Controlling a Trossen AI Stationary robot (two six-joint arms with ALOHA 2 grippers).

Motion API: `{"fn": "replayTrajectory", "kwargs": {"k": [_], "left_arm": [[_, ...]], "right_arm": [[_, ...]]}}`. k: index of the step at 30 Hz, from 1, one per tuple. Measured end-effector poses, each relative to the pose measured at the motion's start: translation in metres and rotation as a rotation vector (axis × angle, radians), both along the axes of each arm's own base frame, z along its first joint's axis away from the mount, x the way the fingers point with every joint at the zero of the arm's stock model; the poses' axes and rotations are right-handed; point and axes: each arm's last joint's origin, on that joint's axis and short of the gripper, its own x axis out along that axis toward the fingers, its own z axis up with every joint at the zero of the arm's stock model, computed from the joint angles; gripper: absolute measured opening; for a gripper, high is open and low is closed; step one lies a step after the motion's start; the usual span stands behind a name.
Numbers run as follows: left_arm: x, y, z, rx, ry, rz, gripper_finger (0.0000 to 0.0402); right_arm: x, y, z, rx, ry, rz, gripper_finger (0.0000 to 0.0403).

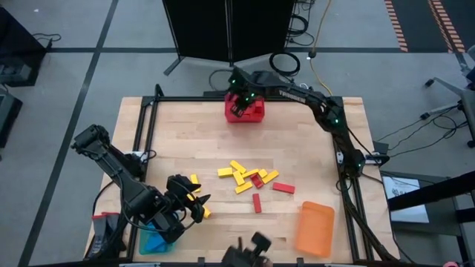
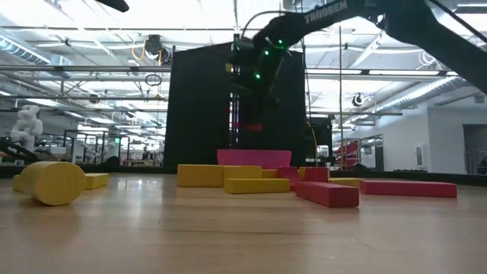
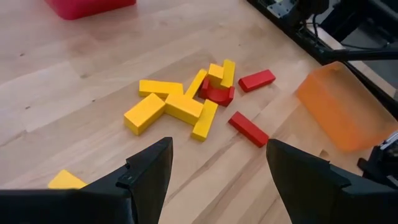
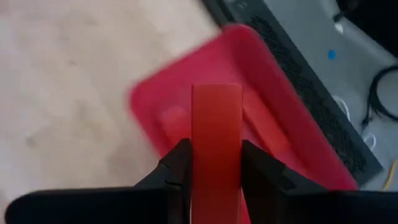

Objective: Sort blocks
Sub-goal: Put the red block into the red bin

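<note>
A pile of yellow and red blocks (image 1: 249,178) lies flat on the wooden table's middle, and shows too in the left wrist view (image 3: 186,106). My right gripper (image 1: 241,102) hangs over the red bin (image 1: 246,111) at the far edge, shut on a red block (image 4: 216,124). My left gripper (image 3: 214,180) stands open above the table near its left front, pointing toward the pile with nothing between its fingers. A few yellow blocks (image 1: 197,194) lie close to it. My right gripper pinches the red block by its two long sides (image 4: 215,163) between the two fingers (image 4: 177,168). The block lies along the fingers and sticks out past their tips. The fingers slant down from above. The block is lifted clear, over the red bin (image 4: 261,112).
An orange bin (image 1: 315,228) stands upright at the near right. A blue bin (image 1: 154,241) stands at the near left, beside my left arm. A black frame (image 1: 148,119) runs along the table's edges. Bare wood lies between the pile and the red bin.
</note>
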Motion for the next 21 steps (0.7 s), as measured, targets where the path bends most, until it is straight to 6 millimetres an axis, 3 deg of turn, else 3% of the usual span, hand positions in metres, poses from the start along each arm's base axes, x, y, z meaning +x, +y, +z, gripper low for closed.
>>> {"fn": "replayTrajectory", "kwargs": {"k": [5,8,13,21], "left_arm": [[0.002,0.003,0.000,0.000,0.001,0.013,0.0264],[0.004,0.005,0.000,0.000,0.000,0.021,0.0264],[0.005,0.006,0.000,0.001,0.000,0.024,0.0264],[0.004,0.006,0.000,0.008,0.005,0.019,0.0264]], "right_arm": [[-0.020,-0.034,-0.018,0.029,0.080,-0.085,0.0083],[-0.019,-0.037,-0.031,0.059,0.106,-0.078,0.0083],[-0.019,-0.038,-0.031,0.085,0.089,-0.025,0.0091],[-0.017,-0.032,-0.031,0.105,0.094,0.014,0.0249]]}}
